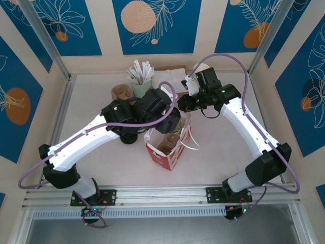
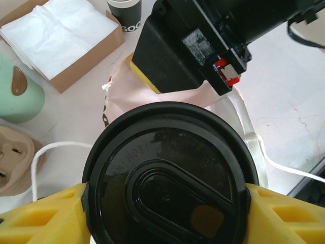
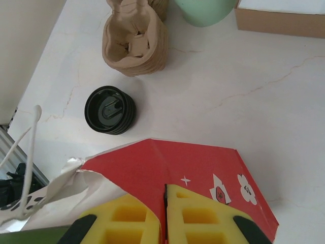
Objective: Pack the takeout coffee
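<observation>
The takeout coffee's black lid (image 2: 170, 178) sits between my left gripper's yellow fingers (image 2: 51, 216), so my left gripper (image 2: 167, 206) is shut on the cup. From above, that gripper (image 1: 170, 121) hangs over the open mouth of the red-and-white bag (image 1: 167, 150), and the cup's body is mostly hidden under it. My right gripper (image 3: 165, 203) is shut on the bag's red wall (image 3: 203, 162). It reaches the bag's top edge from the back right (image 1: 184, 105). In the left wrist view its black body (image 2: 193, 46) pinches the bag's pale paper (image 2: 124, 91) just beyond the lid.
A low stack of black lids (image 3: 109, 110) lies left of the bag. Behind it sit brown paper holders (image 3: 134, 43), a mint green cup (image 1: 142, 86) of white sticks and a cardboard box of napkins (image 2: 66, 40). One of the bag's white handles (image 1: 190, 145) droops to its right, the other sticks out to its left.
</observation>
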`<action>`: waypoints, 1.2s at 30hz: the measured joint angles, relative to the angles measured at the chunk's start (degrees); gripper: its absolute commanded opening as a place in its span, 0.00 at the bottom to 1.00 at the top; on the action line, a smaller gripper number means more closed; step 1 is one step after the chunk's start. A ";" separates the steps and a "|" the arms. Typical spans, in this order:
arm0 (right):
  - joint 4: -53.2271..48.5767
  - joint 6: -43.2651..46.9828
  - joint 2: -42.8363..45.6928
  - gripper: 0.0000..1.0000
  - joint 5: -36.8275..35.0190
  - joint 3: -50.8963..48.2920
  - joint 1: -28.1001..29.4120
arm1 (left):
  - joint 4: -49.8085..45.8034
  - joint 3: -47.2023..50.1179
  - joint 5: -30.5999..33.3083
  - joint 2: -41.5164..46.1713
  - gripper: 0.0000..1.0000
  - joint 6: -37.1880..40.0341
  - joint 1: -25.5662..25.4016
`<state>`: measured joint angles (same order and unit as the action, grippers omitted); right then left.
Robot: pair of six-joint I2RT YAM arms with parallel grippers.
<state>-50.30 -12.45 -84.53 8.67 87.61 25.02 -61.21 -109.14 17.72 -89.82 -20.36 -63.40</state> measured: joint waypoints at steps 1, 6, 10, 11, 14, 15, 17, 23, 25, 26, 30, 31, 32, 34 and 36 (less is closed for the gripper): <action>0.00 -0.04 0.00 0.10 0.20 0.00 0.00 | 0.83 1.05 0.31 -0.04 0.66 0.00 0.00; 0.00 -0.26 0.00 0.10 0.57 0.00 0.13 | 4.31 5.57 1.22 -0.07 0.66 -0.04 0.00; 0.20 -0.48 0.00 0.10 0.81 0.00 0.28 | 6.69 7.98 2.29 -0.39 0.65 -0.24 0.00; 0.22 -0.48 0.00 0.10 0.92 0.00 0.33 | 7.32 8.70 2.54 -0.37 0.65 -0.26 0.00; 0.79 -0.44 0.13 0.10 1.36 -0.37 0.87 | 9.70 11.17 3.39 -0.37 0.65 -0.59 0.00; 0.96 -0.42 0.24 0.10 1.44 -0.52 1.09 | 10.34 11.96 3.45 -0.37 0.65 -0.70 0.00; 1.60 -0.31 0.57 0.10 1.86 -0.85 1.62 | 12.09 13.79 3.45 -0.39 0.65 -1.11 -0.02; 2.71 0.02 1.18 0.10 2.10 -1.16 1.99 | 14.45 14.88 4.92 -2.23 0.65 -2.71 -1.18; 2.71 0.04 1.18 0.10 2.01 -1.22 1.92 | 14.93 14.88 5.51 -2.82 0.65 -3.58 -1.79; 2.71 0.04 1.18 0.10 1.90 -1.29 1.88 | 15.02 14.88 5.92 -2.95 0.65 -4.00 -2.12; 2.73 0.04 1.18 0.10 1.88 -1.29 1.99 | 14.88 14.88 7.06 -2.97 0.65 -5.09 -2.73; 2.73 0.02 1.18 0.10 1.88 -1.29 1.99 | 14.80 14.88 7.30 -2.95 0.65 -5.25 -2.80; 2.73 0.04 1.18 0.10 1.88 -1.29 1.99 | 14.67 14.88 7.63 -2.91 0.65 -5.49 -2.89; 2.73 0.02 1.18 0.10 1.90 -1.29 1.99 | 14.40 14.91 8.11 -2.69 0.65 -5.86 -3.02; 2.73 0.00 1.18 0.10 1.92 -1.29 1.99 | 14.23 14.95 8.52 -2.34 0.65 -6.16 -3.13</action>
<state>-47.57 -12.45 -83.35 10.59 86.32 27.00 -46.98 -94.19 26.24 -92.16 -26.52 -66.52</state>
